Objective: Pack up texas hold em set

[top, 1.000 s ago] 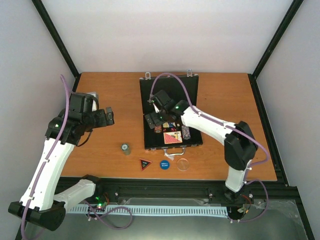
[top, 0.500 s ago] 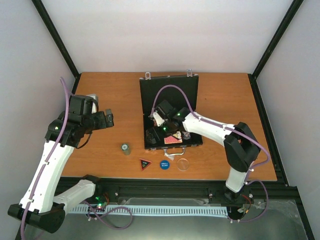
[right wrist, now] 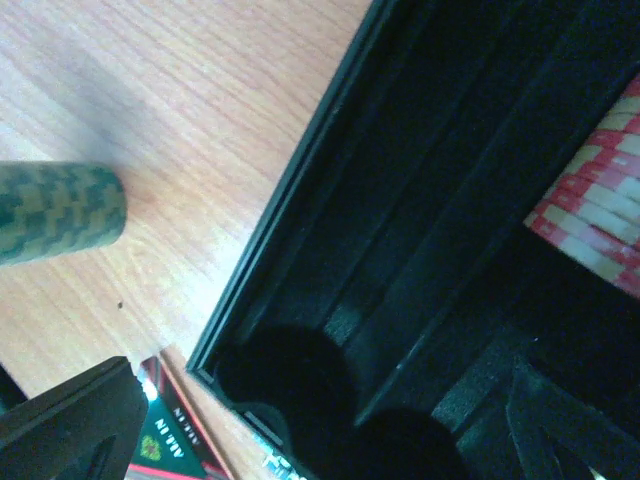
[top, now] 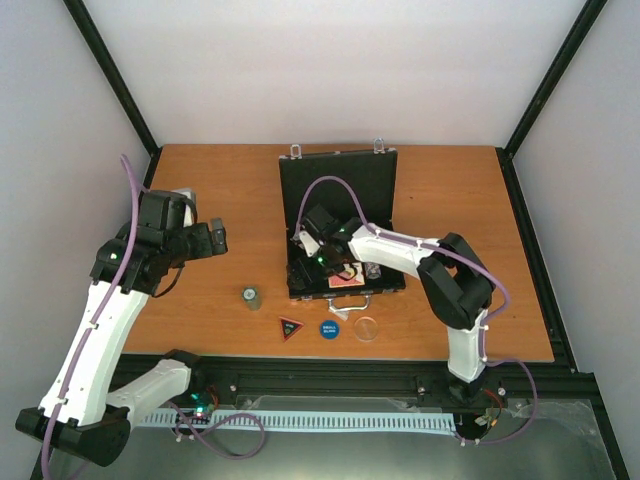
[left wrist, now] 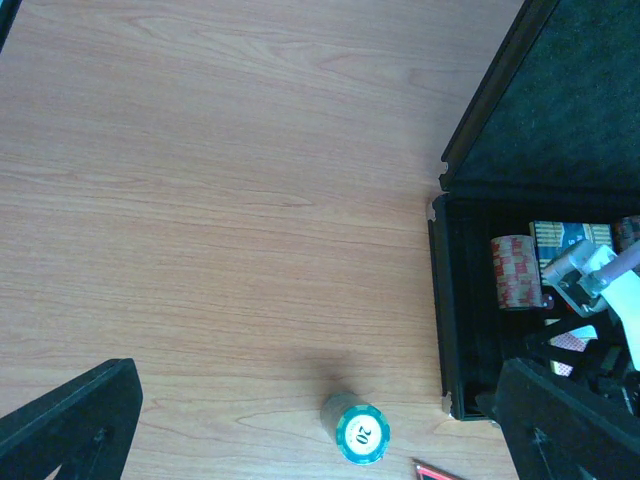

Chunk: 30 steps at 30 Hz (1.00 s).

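Observation:
The black briefcase (top: 340,178) lies open in the middle of the table, lid to the back and tray to the front. My right gripper (top: 313,264) is open and low over the tray's near-left corner; in its wrist view (right wrist: 320,440) it hangs over empty dark slots, with a red-and-white chip stack (right wrist: 598,228) to the right. A green chip stack (top: 251,296) stands on the table left of the case. My left gripper (top: 216,238) is open and raised above the table, looking down on this stack (left wrist: 361,433). A blue round button (top: 329,328) lies in front of the case.
A triangular ALL IN marker (top: 290,327) and a clear round disc (top: 367,328) lie beside the blue button. In the left wrist view the tray holds a red chip stack (left wrist: 515,272) and a card deck (left wrist: 570,235). Black frame posts and white walls surround the table.
My right gripper has moved forward and down towards the tray's near-left corner. The left arm has barely moved.

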Each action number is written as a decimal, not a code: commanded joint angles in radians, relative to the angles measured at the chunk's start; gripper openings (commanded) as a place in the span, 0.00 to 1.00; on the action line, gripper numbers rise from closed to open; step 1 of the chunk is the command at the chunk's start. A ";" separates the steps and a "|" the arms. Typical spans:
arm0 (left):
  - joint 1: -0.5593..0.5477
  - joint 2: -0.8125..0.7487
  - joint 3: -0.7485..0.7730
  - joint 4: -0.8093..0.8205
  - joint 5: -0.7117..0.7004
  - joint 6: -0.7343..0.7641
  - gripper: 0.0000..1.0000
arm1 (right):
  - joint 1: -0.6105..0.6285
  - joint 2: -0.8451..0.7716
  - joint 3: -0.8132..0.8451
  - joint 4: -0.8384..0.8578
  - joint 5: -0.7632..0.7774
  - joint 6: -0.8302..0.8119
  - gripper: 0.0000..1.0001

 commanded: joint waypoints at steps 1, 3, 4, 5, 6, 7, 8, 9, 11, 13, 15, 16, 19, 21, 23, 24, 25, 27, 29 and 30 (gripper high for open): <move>0.003 -0.007 0.008 0.009 -0.011 -0.012 1.00 | 0.006 0.041 0.049 0.018 0.053 0.017 1.00; 0.003 -0.002 0.008 0.012 -0.010 -0.010 1.00 | 0.006 0.061 0.079 0.017 0.083 0.018 1.00; 0.002 0.001 0.008 0.014 -0.009 -0.008 1.00 | 0.006 0.070 0.091 0.019 0.100 0.020 1.00; 0.002 0.005 0.008 0.016 -0.009 -0.007 1.00 | 0.006 0.078 0.100 0.023 0.120 0.024 1.00; 0.003 0.010 0.008 0.016 -0.009 -0.006 1.00 | 0.005 0.082 0.106 0.032 0.141 0.028 1.00; 0.003 0.014 0.008 0.017 -0.008 -0.005 1.00 | 0.004 0.087 0.111 0.043 0.160 0.031 1.00; 0.003 0.018 0.008 0.018 -0.007 -0.004 1.00 | 0.001 0.094 0.116 0.055 0.173 0.035 1.00; 0.003 0.021 0.007 0.019 -0.004 -0.004 1.00 | -0.003 0.100 0.122 0.064 0.183 0.039 1.00; 0.003 0.027 0.008 0.020 0.000 -0.003 1.00 | -0.006 0.113 0.133 0.081 0.206 0.047 1.00; 0.003 0.031 0.009 0.019 0.000 0.000 1.00 | -0.006 0.117 0.137 0.091 0.225 0.053 1.00; 0.003 0.029 0.008 0.020 -0.002 0.006 1.00 | -0.007 0.116 0.143 0.088 0.210 0.051 1.00; 0.003 0.029 0.008 0.020 -0.004 0.010 1.00 | -0.006 0.113 0.144 0.082 0.192 0.047 1.00; 0.003 0.031 0.008 0.021 -0.007 0.017 1.00 | 0.000 0.082 0.140 0.043 0.149 0.035 1.00; 0.003 0.033 0.010 0.022 -0.008 0.019 1.00 | 0.012 0.045 0.139 -0.002 0.138 0.015 1.00; 0.003 0.034 0.011 0.027 -0.008 0.019 1.00 | 0.027 -0.007 0.134 -0.050 0.140 -0.004 1.00; 0.003 0.035 0.011 0.030 -0.007 0.018 1.00 | 0.035 -0.031 0.132 -0.078 0.145 -0.008 1.00; 0.003 0.037 0.011 0.032 -0.004 0.018 1.00 | 0.041 -0.055 0.128 -0.106 0.152 -0.007 1.00; 0.003 0.044 0.016 0.030 0.001 0.016 1.00 | 0.047 -0.110 0.104 -0.157 0.177 0.011 1.00; 0.003 0.050 0.020 0.028 0.004 0.013 1.00 | 0.047 -0.173 0.060 -0.198 0.213 0.039 1.00; 0.003 0.050 0.021 0.029 0.003 0.011 1.00 | 0.048 -0.205 0.034 -0.222 0.234 0.053 1.00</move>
